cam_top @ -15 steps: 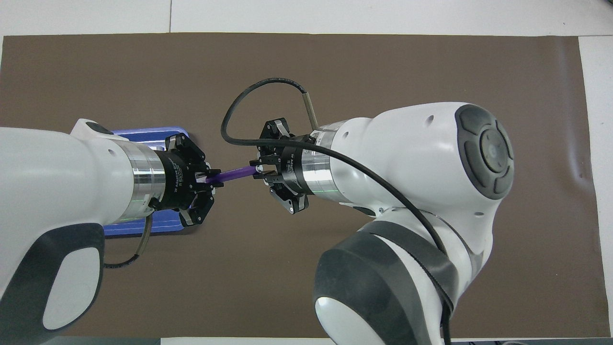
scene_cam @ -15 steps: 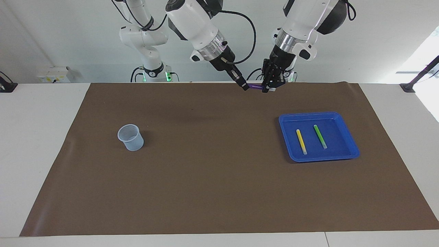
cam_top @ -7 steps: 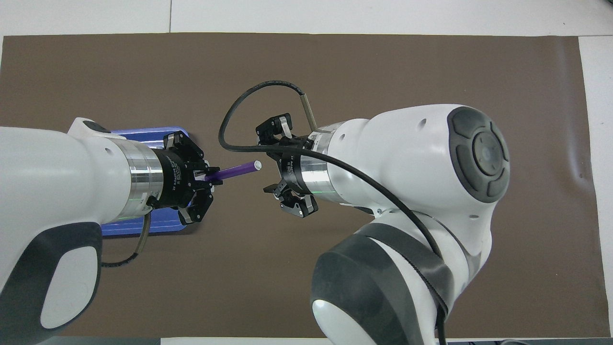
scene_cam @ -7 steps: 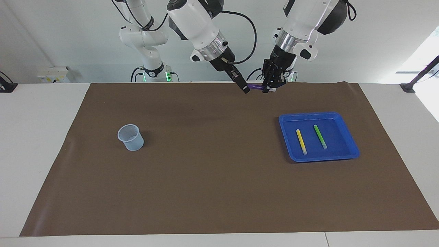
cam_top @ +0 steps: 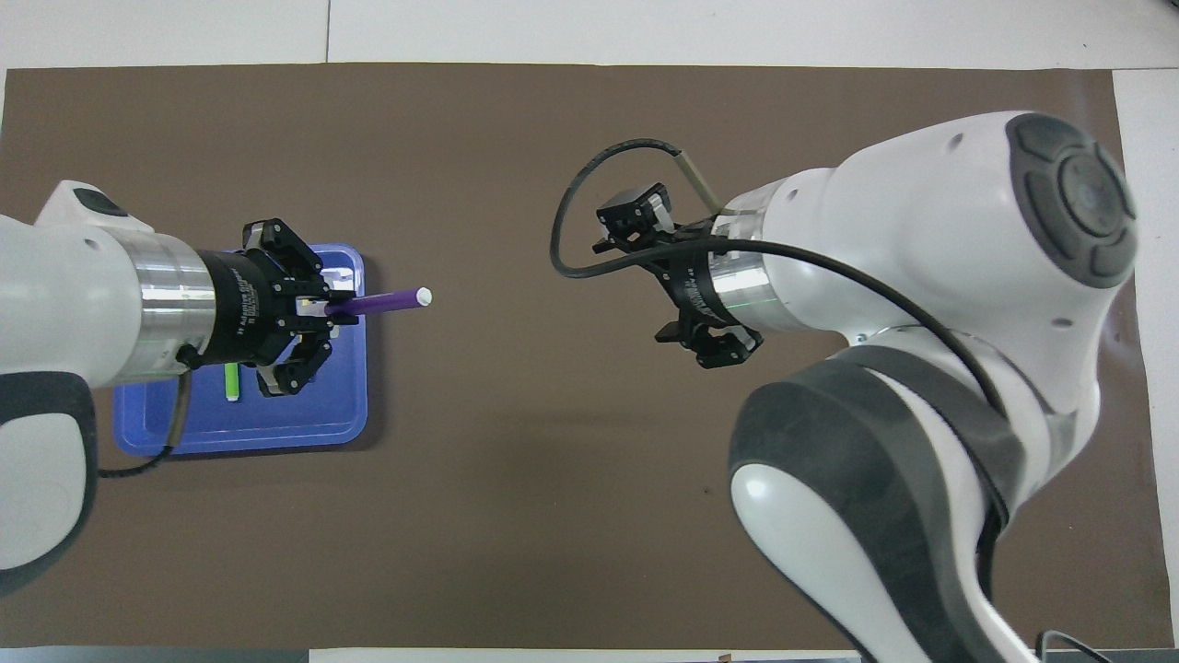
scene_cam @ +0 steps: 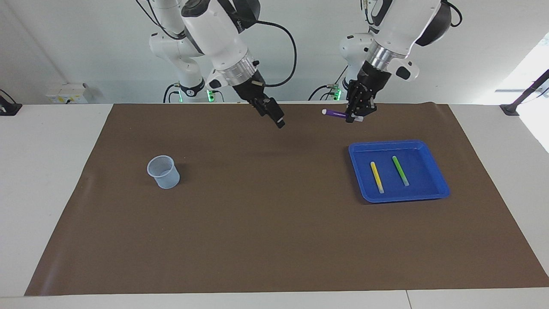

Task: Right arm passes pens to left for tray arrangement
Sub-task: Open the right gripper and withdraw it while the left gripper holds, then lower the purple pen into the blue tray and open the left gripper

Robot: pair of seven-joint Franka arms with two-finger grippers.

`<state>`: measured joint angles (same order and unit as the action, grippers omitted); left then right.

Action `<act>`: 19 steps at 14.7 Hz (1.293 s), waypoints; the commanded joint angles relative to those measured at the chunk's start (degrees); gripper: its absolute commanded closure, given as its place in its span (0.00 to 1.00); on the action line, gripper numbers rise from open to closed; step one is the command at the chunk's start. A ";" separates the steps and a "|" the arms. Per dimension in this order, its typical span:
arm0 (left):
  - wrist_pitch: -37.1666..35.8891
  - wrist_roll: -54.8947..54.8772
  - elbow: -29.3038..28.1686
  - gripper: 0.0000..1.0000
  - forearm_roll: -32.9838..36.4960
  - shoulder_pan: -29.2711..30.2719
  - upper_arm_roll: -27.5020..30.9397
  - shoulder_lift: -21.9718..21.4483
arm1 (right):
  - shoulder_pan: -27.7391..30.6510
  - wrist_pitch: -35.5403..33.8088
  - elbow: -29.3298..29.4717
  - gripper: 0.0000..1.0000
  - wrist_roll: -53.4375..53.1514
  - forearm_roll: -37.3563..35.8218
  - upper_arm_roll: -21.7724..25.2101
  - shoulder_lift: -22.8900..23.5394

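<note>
- A white table carries a brown mat over most of its top.
- A translucent bluish cup stands on the mat toward the right arm's end.
- A blue tray sits on the mat toward the left arm's end.

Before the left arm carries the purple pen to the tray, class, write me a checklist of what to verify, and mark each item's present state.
1. Left gripper shut on the purple pen: ok.
2. Right gripper open and apart from the pen: ok.
3. Blue tray bare between the yellow pen and the rim toward the right arm: ok.
4. Green pen lying flat, apart from the yellow one: ok.
5. Pen held level: roughly, ok.
6. Grip firm enough for travel: cannot tell.
</note>
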<state>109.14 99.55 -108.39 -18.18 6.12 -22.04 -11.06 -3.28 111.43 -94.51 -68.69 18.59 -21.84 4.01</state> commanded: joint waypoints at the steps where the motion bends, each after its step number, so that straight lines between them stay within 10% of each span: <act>1: -2.44 -17.13 -3.21 1.00 -1.78 6.52 0.33 -0.71 | 0.29 -4.71 -0.77 0.00 12.56 -4.86 3.98 -1.99; 8: -1.21 -62.67 -11.67 1.00 -1.60 22.61 0.68 2.79 | 0.38 -9.99 -1.03 0.00 45.62 -15.60 16.11 -3.31; 19: 16.62 -102.18 -10.53 1.00 19.48 24.73 0.68 23.53 | 0.55 -14.04 -1.73 0.00 62.71 -21.05 25.62 -6.29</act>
<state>124.28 -0.02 -120.11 -2.18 30.85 -21.01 10.04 -2.70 98.28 -94.77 -7.32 -1.37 3.53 -0.14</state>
